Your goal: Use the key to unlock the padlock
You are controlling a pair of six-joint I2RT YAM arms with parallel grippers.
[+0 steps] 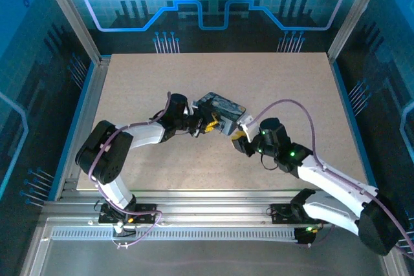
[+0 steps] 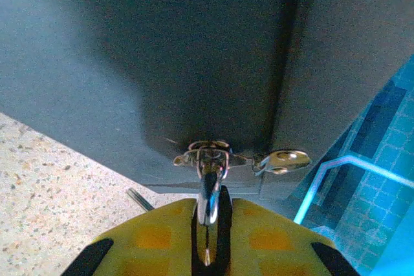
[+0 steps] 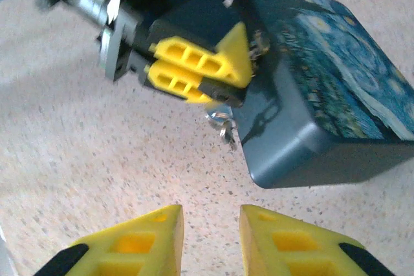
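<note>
steadying step judged in hand: left gripper was pinched shut on what appeared the padlock by its silvery shackle, at the hasp on the starry tin left wall, right gripper part open and empty nearby; next called for the key brought squarely to it.

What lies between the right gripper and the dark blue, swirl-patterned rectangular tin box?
Bare speckled tabletop, nothing else, as the right wrist view shows: the right gripper is apart from the dark blue tin box.
</note>
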